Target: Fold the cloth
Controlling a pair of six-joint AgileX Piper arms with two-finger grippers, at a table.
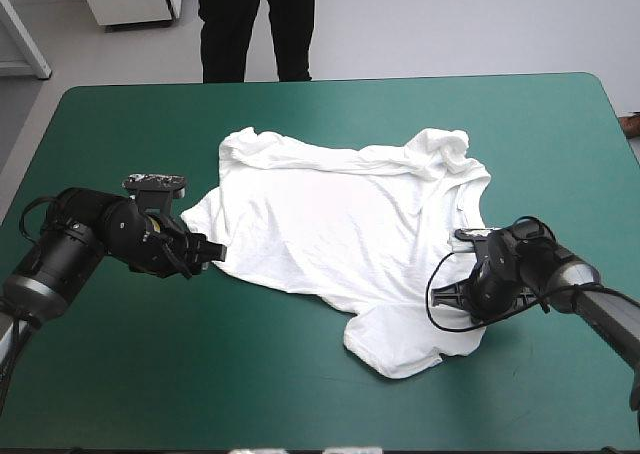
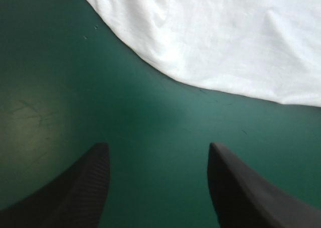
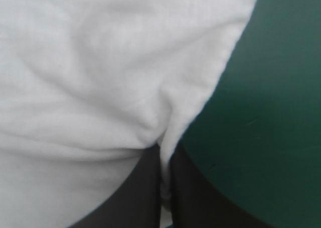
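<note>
T-shirt (image 1: 340, 224): white, spread mostly flat mid-surface, somewhat nearer the right edge; its far edge is rumpled
Left claw (image 2: 158, 150): fingers apart, over bare cover just beside the T-shirt's left edge, not touching it
Right claw (image 3: 164, 155): pinched on the T-shirt's right edge
Surface (image 1: 200, 374): teal-green, with broad bare margins along near and left edges

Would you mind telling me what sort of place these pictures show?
Likely a robotics test bench: a left gripper and right gripper at a white T-shirt spread on a teal-green table.
</note>
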